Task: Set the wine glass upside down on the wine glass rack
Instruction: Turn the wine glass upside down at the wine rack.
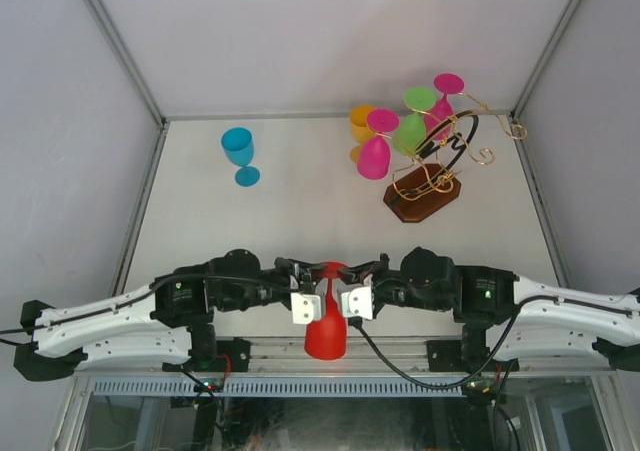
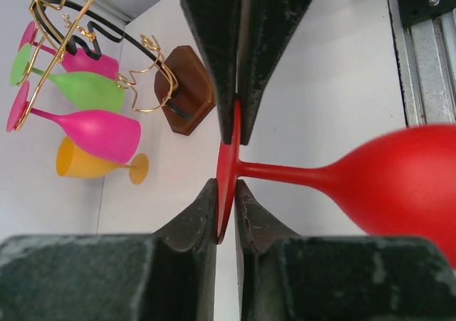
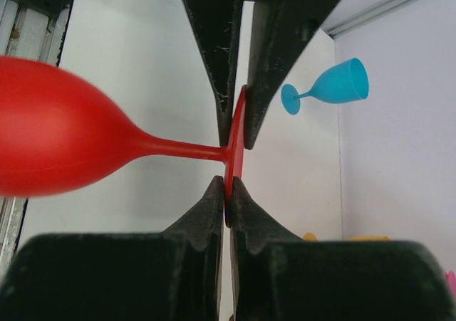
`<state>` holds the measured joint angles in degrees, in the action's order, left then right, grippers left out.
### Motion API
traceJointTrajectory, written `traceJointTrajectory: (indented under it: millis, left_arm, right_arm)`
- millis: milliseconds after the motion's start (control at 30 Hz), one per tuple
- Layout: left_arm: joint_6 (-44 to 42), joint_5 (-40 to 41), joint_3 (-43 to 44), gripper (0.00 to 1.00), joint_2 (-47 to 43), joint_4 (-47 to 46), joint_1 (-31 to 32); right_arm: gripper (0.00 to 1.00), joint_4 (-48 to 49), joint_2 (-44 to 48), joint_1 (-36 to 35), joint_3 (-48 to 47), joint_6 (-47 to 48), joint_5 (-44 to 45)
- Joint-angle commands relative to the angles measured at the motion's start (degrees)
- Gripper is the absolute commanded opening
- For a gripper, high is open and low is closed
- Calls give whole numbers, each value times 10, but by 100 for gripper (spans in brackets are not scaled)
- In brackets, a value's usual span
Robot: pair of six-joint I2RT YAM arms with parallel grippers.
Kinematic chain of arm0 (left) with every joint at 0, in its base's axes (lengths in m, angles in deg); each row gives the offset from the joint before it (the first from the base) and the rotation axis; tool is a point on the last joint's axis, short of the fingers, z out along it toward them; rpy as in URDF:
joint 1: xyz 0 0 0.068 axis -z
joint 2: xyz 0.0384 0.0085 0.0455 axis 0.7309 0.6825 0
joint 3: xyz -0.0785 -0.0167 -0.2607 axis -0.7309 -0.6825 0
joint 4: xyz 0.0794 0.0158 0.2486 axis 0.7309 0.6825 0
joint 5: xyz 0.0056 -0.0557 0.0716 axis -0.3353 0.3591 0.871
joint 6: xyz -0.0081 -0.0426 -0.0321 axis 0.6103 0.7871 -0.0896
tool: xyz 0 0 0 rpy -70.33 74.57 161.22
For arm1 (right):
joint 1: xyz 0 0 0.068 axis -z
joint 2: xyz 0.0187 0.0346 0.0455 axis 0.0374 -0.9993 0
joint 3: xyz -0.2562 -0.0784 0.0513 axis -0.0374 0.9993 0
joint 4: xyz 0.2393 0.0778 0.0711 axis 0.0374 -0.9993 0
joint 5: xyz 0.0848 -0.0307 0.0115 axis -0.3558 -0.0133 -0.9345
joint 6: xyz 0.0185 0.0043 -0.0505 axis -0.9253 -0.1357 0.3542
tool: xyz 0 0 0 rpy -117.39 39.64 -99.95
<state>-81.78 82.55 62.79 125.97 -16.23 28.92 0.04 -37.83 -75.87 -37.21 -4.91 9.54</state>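
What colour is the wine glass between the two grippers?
The wine glass is red all over, bowl to foot; clearest in the left wrist view.

the left gripper's (image 2: pixel 226 193) fingers closely flank the foot of the red wine glass (image 2: pixel 399 179) from one side while the right gripper (image 2: pixel 239 118) pinches it from the other, and beyond, the wine glass rack (image 2: pixel 187 86) carries pink glasses (image 2: pixel 100 132) and a green glass (image 2: pixel 85 90), with an orange glass (image 2: pixel 89 163) just beside them.
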Motion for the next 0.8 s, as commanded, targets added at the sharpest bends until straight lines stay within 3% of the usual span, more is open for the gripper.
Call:
traceJointTrajectory:
  millis: [0, 167, 333, 533, 700, 767]
  left_arm:
    - [-10, 11, 10, 11, -4, -8, 3]
    - [-13, 21, 10, 1, -2, -3, 3]
    - [-15, 38, 11, 0, 4, 2, 3]
    - [-15, 57, 13, 0, 12, 3, 3]
    - [-14, 88, 7, 0, 8, -2, 3]
    - [-14, 97, 3, 0, 5, -4, 3]
  right_arm:
    - [0, 26, -1, 8, -28, 0, -17]
    - [1, 24, 0, 13, -29, -14, -23]
    - [6, 22, 7, 15, -29, -29, -30]
    - [23, 19, 18, 16, -29, -42, -19]
    - [30, 31, 37, 15, -28, -100, 8]
    - [40, 42, 48, 14, -21, -134, 20]
